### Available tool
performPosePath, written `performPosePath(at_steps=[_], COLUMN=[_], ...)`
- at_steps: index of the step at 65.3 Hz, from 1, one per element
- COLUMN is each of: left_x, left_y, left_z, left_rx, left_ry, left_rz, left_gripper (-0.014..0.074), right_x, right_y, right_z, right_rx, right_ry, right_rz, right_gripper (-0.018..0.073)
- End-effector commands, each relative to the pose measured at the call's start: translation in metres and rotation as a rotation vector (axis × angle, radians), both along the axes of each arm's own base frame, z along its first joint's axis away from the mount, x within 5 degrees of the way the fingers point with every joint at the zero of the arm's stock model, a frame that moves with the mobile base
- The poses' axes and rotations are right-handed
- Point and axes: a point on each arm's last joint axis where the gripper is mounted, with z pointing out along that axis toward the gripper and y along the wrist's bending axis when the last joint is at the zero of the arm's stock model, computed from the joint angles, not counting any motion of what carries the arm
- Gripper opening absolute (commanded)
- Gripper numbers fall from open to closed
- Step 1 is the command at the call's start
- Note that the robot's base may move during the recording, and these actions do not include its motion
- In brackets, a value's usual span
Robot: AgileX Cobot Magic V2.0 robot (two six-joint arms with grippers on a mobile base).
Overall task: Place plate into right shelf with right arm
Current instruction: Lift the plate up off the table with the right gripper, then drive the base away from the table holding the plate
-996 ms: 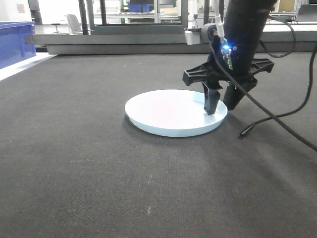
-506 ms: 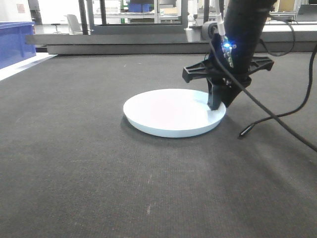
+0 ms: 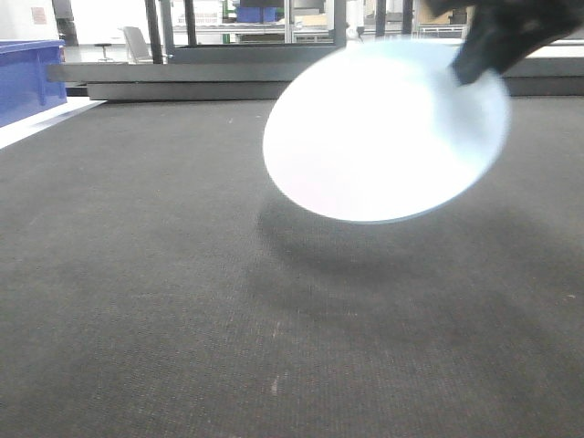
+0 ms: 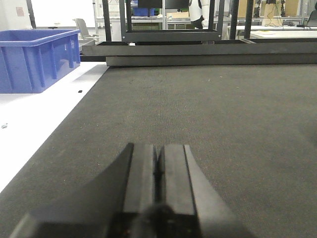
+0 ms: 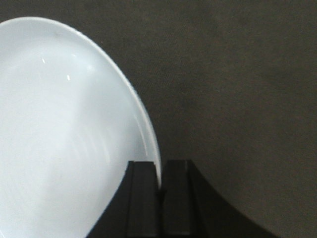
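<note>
The white round plate [image 3: 383, 132] hangs tilted in the air above the dark mat, blurred by motion, its shadow on the mat below. My right gripper [image 3: 470, 66] is shut on its upper right rim. In the right wrist view the plate [image 5: 64, 129] fills the left side and its rim runs down between the two black fingers of my right gripper [image 5: 159, 174]. My left gripper [image 4: 158, 158] is shut and empty, low over the mat. The right shelf is out of view.
A blue plastic bin [image 4: 34, 57] stands on the white floor strip at the far left, also in the front view [image 3: 27, 78]. A low dark frame [image 3: 210, 78] edges the far side of the mat [image 3: 182, 319].
My right gripper closed on the plate's right rim and lifted it off the mat, up and to the right; the plate now tilts in the air. The left gripper shows no earlier frame.
</note>
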Motion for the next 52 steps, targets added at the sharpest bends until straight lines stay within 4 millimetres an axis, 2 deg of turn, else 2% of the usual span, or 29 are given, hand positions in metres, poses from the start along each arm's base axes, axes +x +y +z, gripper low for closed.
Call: performPosePath(at_steps=[1, 15, 28, 41, 52], left_x=[-0.001, -0.001, -0.001, -0.001, -0.001], left_y=[0.001, 0.001, 0.001, 0.001, 0.001], left_z=[0.006, 0.006, 0.006, 0.006, 0.006], left_rx=[-0.015, -0.015, -0.015, -0.015, -0.015], left_ry=[-0.090, -0.090, -0.090, -0.090, -0.090], left_rz=[0.011, 0.011, 0.011, 0.011, 0.011], left_gripper=[-0.0047, -0.0047, -0.0047, -0.0047, -0.0047], right_x=[-0.031, -0.117, -0.176, -0.216, -0.236], right_y=[-0.014, -0.049, -0.075, -0.091, -0.098], right_z=[0.031, 0.046, 0.056, 0.069, 0.075], right_rx=[0.054, 0.084, 0.090, 0.137, 0.177], right_ry=[-0.225, -0.468, -0.635, -0.794, -0.902], right_rz=[0.019, 0.034, 0.019, 0.005, 0.005], right_gripper=[0.0054, 0.0054, 0.0054, 0.0054, 0.0054])
